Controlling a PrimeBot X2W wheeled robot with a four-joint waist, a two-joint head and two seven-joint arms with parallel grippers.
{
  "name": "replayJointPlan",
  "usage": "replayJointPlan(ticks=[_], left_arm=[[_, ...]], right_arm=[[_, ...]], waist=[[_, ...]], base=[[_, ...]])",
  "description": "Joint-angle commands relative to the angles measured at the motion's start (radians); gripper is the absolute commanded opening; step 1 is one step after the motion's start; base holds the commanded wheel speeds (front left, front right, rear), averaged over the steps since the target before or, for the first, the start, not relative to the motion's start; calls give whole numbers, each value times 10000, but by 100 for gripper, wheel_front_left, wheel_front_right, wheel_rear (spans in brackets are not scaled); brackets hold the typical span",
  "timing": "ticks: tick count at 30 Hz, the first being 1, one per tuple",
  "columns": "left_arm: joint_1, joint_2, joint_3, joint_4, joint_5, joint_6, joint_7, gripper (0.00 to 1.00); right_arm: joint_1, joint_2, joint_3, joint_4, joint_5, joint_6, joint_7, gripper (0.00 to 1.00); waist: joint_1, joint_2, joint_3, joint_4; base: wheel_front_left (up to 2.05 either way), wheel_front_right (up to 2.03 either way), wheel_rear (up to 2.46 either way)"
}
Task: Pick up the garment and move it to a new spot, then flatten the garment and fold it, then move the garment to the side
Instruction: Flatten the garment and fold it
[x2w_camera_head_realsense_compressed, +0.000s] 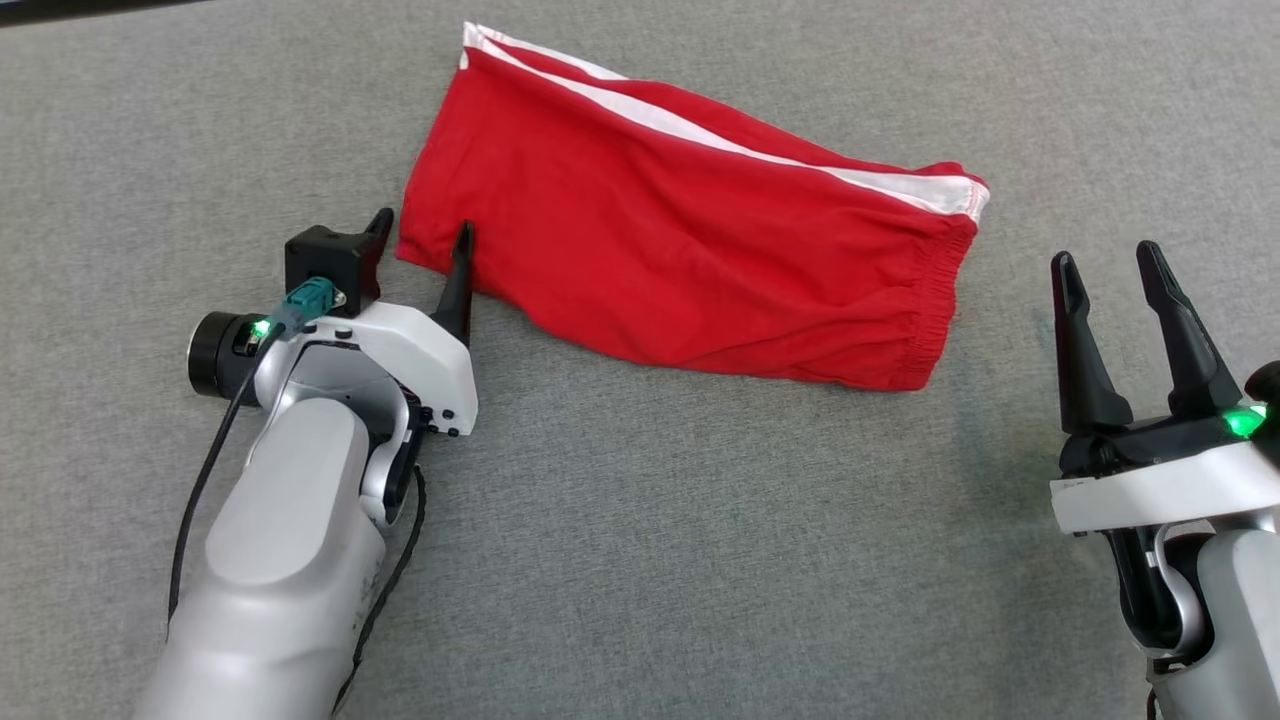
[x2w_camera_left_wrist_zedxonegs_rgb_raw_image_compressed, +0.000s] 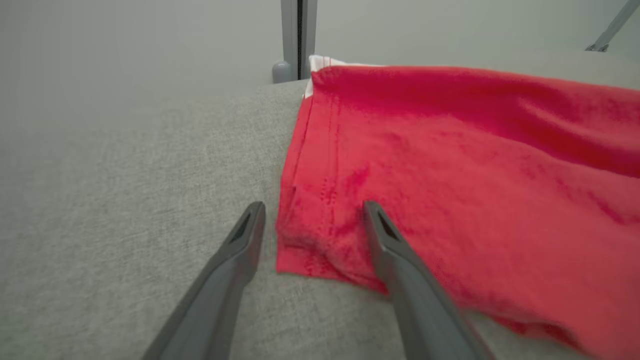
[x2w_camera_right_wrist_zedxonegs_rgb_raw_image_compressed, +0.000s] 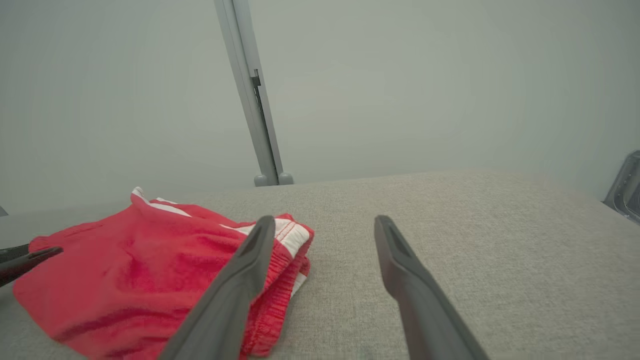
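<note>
Garment (x2w_camera_head_realsense_compressed: 680, 250) lies skewed but fairly flat on the grey worktop (x2w_camera_head_realsense_compressed: 700, 580), with its white stripe (x2w_camera_head_realsense_compressed: 700, 125) along the far edge and its waistband (x2w_camera_head_realsense_compressed: 940, 300) to the right. Left jaws stand open astride the near-left hem corner (x2w_camera_left_wrist_zedxonegs_rgb_raw_image_compressed: 310, 250), one finger over bare worktop and one over cloth, gripping nothing. Right jaws are open too, clear of the waistband. Looks like a corner grab: I'd go lower, catch all layers before closing, and bring the right jaws onto the waistband so it lifts level.
</note>
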Motion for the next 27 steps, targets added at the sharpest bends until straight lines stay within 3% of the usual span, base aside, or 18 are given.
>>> replayJointPlan(ticks=[1,3,4,5,6,16,21,27], left_arm=[[-251,-1,19,257,-110,-65,93,100],[-307,-55,52,773,-286,-51,356,100],[-346,-89,17,954,-346,-93,451,76],[-401,-118,-13,1100,-413,-126,552,29],[-401,-138,-64,1255,-452,-171,695,0],[-138,-205,-335,1100,-504,178,48,0],[1413,-251,-267,-39,-879,625,-656,0],[3364,-151,-96,-1878,-1197,1194,-531,0]], right_arm=[[-51,-7,-25,58,67,0,-86,100],[-50,11,-36,159,111,0,-127,100],[-53,16,-44,199,138,0,-135,100],[-63,14,-55,233,163,0,-145,100],[-79,17,-56,254,184,0,-165,100],[-116,-19,-42,379,250,0,-201,100],[244,-20,-124,473,215,0,-60,100],[632,34,-240,344,135,0,164,100]], waist=[[0,0,63,-83],[0,0,64,-106],[0,0,67,-101],[0,0,70,-91],[0,0,71,-83],[0,0,-98,148],[0,0,-584,536],[0,0,-1006,829]], base=[[0,0,0],[0,0,0],[0,0,0],[0,0,0],[0,0,0],[0,0,0],[0,0,0],[0,0,0]])
